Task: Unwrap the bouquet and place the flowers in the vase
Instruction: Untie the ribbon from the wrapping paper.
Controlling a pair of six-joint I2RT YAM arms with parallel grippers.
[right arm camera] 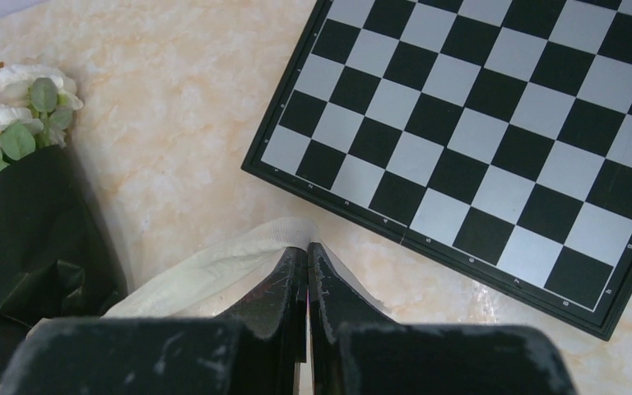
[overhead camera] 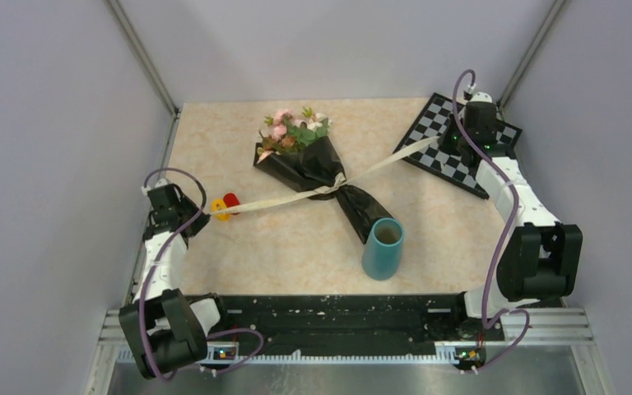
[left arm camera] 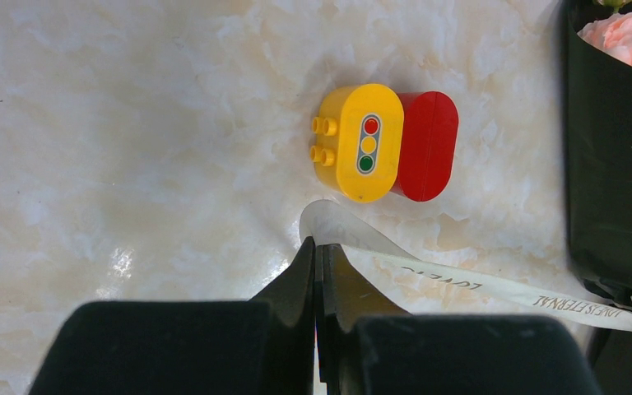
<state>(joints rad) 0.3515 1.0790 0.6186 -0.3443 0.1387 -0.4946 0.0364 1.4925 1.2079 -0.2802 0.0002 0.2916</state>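
On the pale marbled table (overhead camera: 296,247), the left gripper (left arm camera: 319,247) and right gripper (right arm camera: 307,249) each pinch one end of the cream ribbon (overhead camera: 280,198), drawn taut between them, apparently to pull loose its knot on the bouquet (overhead camera: 309,163) lying midway between both sets of fingertips.

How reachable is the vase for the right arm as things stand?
Probably reachable, but not freely: the right gripper is shut on a ribbon end by the checkerboard and would have to let go first. The vase stands upright near that arm's base, nothing between.
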